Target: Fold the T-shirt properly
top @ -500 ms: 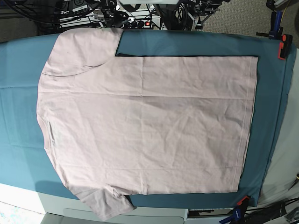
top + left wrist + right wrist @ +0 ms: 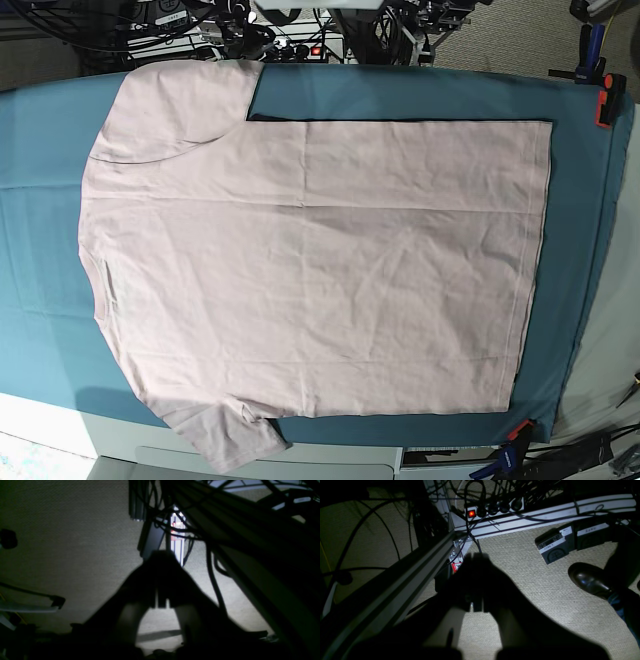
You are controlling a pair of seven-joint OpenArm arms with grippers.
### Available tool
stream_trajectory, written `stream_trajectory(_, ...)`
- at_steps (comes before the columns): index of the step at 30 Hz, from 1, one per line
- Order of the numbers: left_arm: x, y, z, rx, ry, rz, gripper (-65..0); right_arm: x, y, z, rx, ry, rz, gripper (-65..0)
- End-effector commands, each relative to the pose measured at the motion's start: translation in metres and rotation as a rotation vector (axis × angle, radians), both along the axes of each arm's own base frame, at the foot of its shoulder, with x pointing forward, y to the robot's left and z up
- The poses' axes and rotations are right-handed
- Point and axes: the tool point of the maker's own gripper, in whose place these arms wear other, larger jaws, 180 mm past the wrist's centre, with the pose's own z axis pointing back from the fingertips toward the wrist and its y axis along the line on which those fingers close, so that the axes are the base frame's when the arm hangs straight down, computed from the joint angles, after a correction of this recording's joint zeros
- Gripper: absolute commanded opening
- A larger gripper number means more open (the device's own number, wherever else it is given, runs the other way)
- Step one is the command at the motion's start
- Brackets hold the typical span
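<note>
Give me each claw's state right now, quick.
Left claw: shut, holding nothing, down off the table.
Right claw: shut, holding nothing, also off the table.

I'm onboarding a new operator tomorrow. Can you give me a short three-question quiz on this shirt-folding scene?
1. True or false: the T-shirt already has a fold made in its body.
2. Multiple choice: the cloth under the T-shirt is A) teal, B) white, C) red.
3. Short answer: how do the jaws of the left gripper and the right gripper stand, and what do the wrist views look at?

Key
1. False. It lies spread flat, plain side up, both sleeves out.
2. A.
3. Both are shut on nothing; the wrist views look at carpeted floor and cables, not the T-shirt.
</note>
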Motion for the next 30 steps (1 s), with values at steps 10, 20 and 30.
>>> stream_trajectory(10,0.001,-0.002,0.0,-0.004,-0.007,0.007,-65.0,0.006,-0.004,0.001,-0.005,-0.019,0.004,-65.0)
stream_trajectory(20,-0.002,0.006,0.0,0.007,-0.004,0.007,-65.0,0.003,-0.014,0.002,-0.02,-0.013,0.005,-65.0)
stream_trajectory(30,-0.027,0.04,0.001,0.051,0.005,0.002,-65.0,-0.04,-0.066,0.004,-0.1,0.05,0.011,-65.0)
